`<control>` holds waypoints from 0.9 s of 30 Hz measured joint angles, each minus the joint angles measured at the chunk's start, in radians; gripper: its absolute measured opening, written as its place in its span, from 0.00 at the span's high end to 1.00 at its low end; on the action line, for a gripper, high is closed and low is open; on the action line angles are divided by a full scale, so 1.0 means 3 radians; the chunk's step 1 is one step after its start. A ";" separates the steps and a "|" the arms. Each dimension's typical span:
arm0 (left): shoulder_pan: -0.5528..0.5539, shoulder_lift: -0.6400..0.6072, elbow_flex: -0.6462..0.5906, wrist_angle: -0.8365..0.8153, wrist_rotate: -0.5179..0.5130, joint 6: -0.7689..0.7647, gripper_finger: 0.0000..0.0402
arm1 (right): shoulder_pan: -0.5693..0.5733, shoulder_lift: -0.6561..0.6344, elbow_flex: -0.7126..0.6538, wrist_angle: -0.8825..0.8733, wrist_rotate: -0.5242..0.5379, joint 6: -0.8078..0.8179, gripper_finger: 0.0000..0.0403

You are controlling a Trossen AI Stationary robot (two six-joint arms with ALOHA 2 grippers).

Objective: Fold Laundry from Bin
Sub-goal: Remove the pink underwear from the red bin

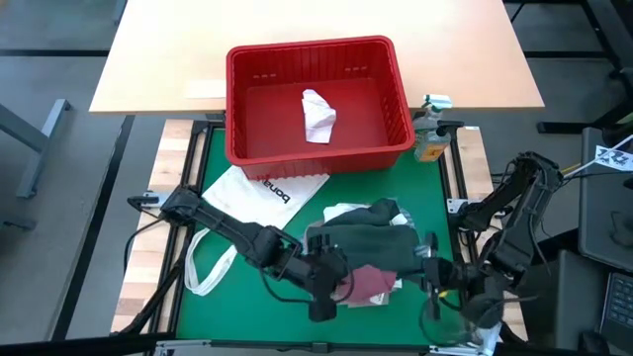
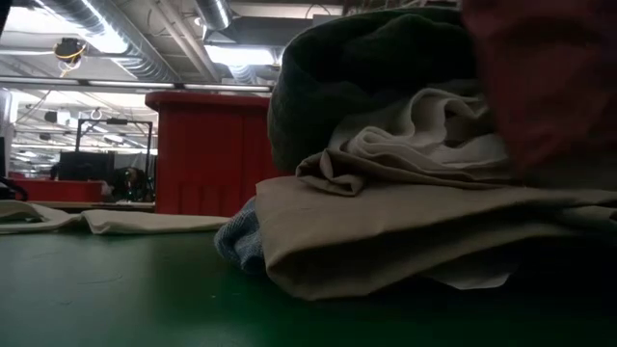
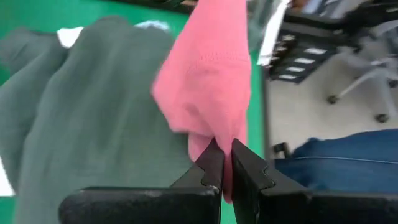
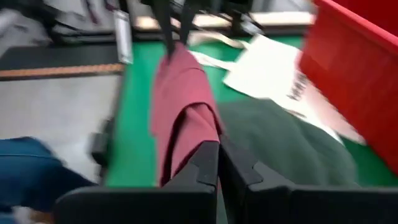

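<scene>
Green mat covers the work table, w/ a pale wood table butted against its far edge and grey floor all round. Low view looks across the mat to a shop-type room: bright strip lights, silver ducts along the ceiling. Red bin sits at the mat's far edge, partly on the wood table, w/ one small white piece lying in it. White tote w/ black lettering lies flat just in front of the bin, straps trailing toward the near left corner. Laundry heap is near the front of the mat, right of centre: dark green top uppermost, tan cloth and white cloth under it, bit of blue at the edge. Maroon piece is at the heap's near side, stretched between both claws. Left gripper is closed tight, pinching one end of it; right gripper likewise closed on the other end. Someone in blue jeans is just past the table's near edge. Small bottle stands right of the bin.
</scene>
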 joint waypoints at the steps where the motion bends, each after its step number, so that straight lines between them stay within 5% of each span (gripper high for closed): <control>1: 0.0038 0.0000 -0.0061 0.0005 0.0000 0.0000 0.98 | -0.0031 0.0000 0.0000 -0.0168 0.0021 0.0147 0.99; 6: 0.0234 0.0003 -0.0277 -0.0012 -0.0009 0.0001 0.98 | -0.0214 0.0055 -0.0004 -0.0873 0.0035 0.0591 0.99; 19: 0.0746 -0.0032 -0.0343 -0.0308 -0.0019 0.0438 0.98 | -0.0982 0.0189 -0.0006 -0.1624 -0.0002 0.0424 0.99; 27: 0.0909 -0.0013 -0.0343 -0.0395 0.0158 0.0440 0.98 | -0.1388 0.0189 -0.0005 -0.1594 -0.0564 0.0116 0.99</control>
